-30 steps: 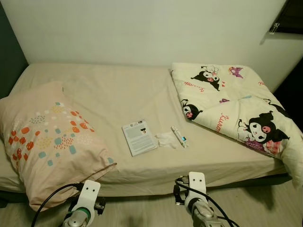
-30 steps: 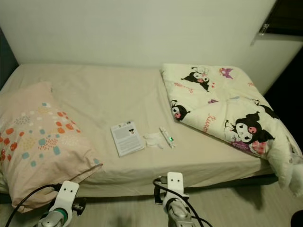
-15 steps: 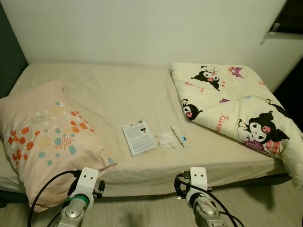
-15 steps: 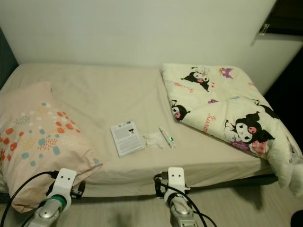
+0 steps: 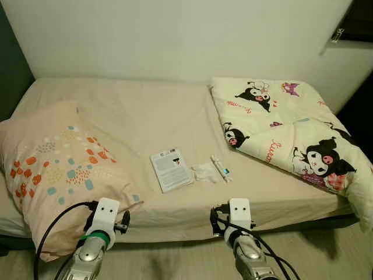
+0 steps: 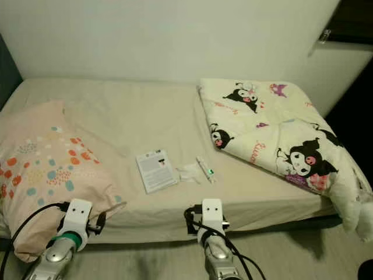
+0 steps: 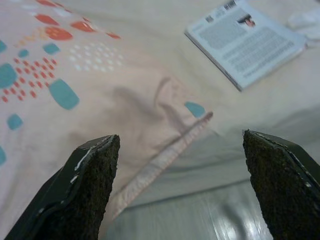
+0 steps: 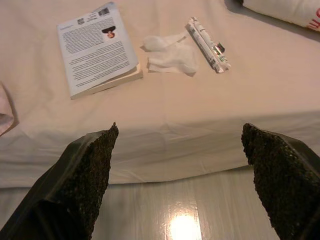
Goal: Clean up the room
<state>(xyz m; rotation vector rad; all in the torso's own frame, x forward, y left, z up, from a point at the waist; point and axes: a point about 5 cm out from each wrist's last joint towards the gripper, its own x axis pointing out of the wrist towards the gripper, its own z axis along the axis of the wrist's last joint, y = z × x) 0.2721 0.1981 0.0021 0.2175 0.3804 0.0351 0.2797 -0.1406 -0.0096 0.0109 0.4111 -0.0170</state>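
Bed (image 5: 134, 116): a beige sheet covers it; it runs along the white wall, and its near edge lies just ahead of my two arms.
Quilt (image 5: 291, 134): cream with cartoon figures, bunched on the right end of the bed, its corner hanging over the edge.
Pillow (image 5: 52, 169): pink with orange and teal dots, on the left end, its lower corner drooping over the near edge of the mattress.
Floor (image 8: 190, 210): pale glossy boards below the bed's edge, with a bright glare spot in my right wrist view.
Book (image 5: 171, 170): a thin white booklet, printed back face up, flat on the sheet near the middle, just right of the pillow.
Tissue (image 5: 204, 171): a crumpled white piece between the book and the tube, touching neither that I can tell.
Tube (image 5: 221, 168): slim, white, with a green mark, just right of the tissue.
My left gripper (image 7: 182, 187): fingers spread wide, holding nothing, aimed at the pillow's hanging corner.
My right gripper (image 8: 180, 182): fingers spread wide, holding nothing, low before the bed's edge, facing the book, tissue and tube.
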